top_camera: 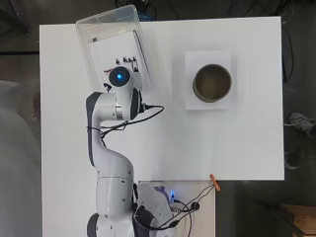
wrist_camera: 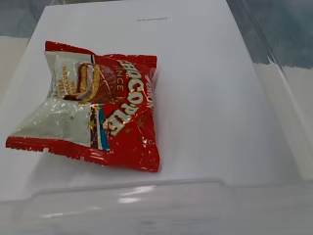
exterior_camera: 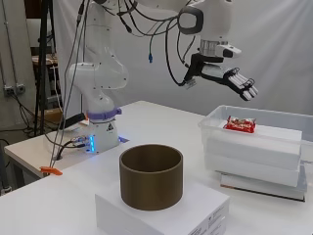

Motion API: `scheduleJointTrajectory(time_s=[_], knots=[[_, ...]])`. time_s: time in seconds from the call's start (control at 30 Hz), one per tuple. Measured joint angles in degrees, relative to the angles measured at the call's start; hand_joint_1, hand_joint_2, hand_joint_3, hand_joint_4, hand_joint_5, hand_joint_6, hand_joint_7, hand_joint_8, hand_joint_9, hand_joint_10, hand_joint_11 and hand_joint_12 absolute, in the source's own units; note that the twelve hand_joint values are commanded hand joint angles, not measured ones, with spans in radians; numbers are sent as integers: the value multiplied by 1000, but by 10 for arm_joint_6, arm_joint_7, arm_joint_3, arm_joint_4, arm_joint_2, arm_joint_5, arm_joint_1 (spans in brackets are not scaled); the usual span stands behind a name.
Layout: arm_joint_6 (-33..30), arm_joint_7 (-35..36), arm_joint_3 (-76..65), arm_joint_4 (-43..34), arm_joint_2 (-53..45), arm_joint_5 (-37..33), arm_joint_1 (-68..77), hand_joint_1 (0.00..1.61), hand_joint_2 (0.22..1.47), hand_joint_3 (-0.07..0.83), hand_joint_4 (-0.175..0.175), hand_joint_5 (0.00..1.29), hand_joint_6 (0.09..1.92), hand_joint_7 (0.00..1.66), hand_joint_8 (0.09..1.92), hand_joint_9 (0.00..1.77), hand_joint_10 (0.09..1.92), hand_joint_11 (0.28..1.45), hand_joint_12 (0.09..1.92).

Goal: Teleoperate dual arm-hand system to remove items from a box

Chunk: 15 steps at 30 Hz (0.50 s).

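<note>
A red and white snack packet (exterior_camera: 239,125) (wrist_camera: 93,115) lies flat on white blocks inside the clear plastic box (exterior_camera: 254,139) at the table's far left in the overhead view (top_camera: 96,29). The black and white hand (exterior_camera: 230,78) hangs in the air above the box's near end, fingers stretched out and holding nothing. It is well above the packet and touches neither it nor the box. In the overhead view the arm covers most of the packet; only a red sliver (top_camera: 107,72) shows. The wrist view looks straight down on the packet past the box's rim (wrist_camera: 161,193).
A brown round tub (top_camera: 212,82) (exterior_camera: 151,175) stands on a flat white box (top_camera: 195,101) at the table's right in the overhead view. An orange clip (top_camera: 214,181) sits at the table's near edge. Cables trail from the arm.
</note>
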<state>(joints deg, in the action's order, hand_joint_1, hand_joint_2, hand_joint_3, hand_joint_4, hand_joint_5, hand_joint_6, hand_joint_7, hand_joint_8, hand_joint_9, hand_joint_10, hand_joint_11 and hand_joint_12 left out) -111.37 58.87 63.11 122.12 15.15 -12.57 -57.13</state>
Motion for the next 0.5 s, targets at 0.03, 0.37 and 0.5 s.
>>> scheduleJointTrajectory(time_s=[0.03, 0.37, 0.5], knots=[[0, -9, 3, -1, -5, 12, -1, 122, 866, 4, 112, 348, 87, 397, 87, 507, 87, 485, 87], [3, -116, 4, 6, -129, 145, 27, 137, 899, 9, 113, 365, 87, 405, 87, 507, 87, 492, 87], [7, -131, -12, -1, -142, 159, 51, 133, 900, 6, 124, 378, 87, 400, 87, 489, 87, 483, 87]])
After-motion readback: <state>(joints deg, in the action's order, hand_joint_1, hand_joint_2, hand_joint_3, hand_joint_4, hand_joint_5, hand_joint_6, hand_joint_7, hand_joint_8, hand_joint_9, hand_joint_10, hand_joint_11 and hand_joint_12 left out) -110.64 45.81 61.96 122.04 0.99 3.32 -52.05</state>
